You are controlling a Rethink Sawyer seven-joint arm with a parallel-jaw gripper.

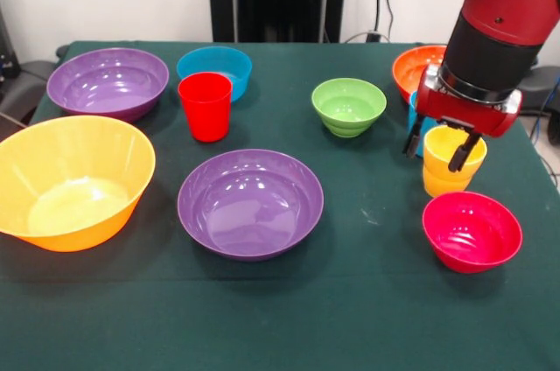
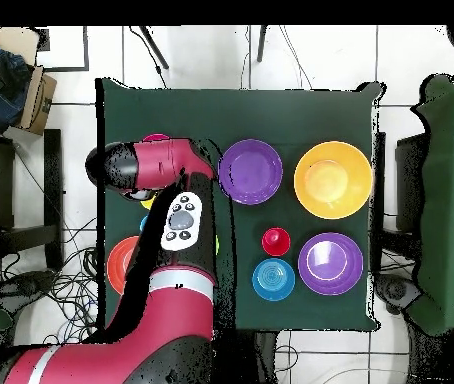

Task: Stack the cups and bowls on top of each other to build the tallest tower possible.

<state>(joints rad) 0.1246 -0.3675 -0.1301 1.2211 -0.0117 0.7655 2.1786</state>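
My gripper [image 1: 435,149] hangs open over the yellow cup [image 1: 455,166] at the right of the table. One finger [image 1: 410,140] is left of the cup, the other [image 1: 459,154] is in front of its rim. A light blue cup [image 1: 413,114] is mostly hidden behind the gripper. The red cup [image 1: 205,106] [image 2: 275,241] stands upright next to the blue bowl [image 1: 214,68] [image 2: 273,280]. Purple bowls sit at the back left [image 1: 109,82] [image 2: 329,263] and in the middle [image 1: 250,203] [image 2: 250,171]. The green bowl [image 1: 348,106], the magenta bowl [image 1: 472,231] and the orange bowl [image 1: 413,68] [image 2: 121,265] lie around the gripper. In the overhead view the arm hides the gripper.
The biggest yellow-orange bowl [image 1: 70,183] [image 2: 332,179] sits at the front-left edge of the green table [image 1: 367,301]. All bowls stand open side up, none stacked. The red arm [image 2: 176,230] covers the table's left part in the overhead view.
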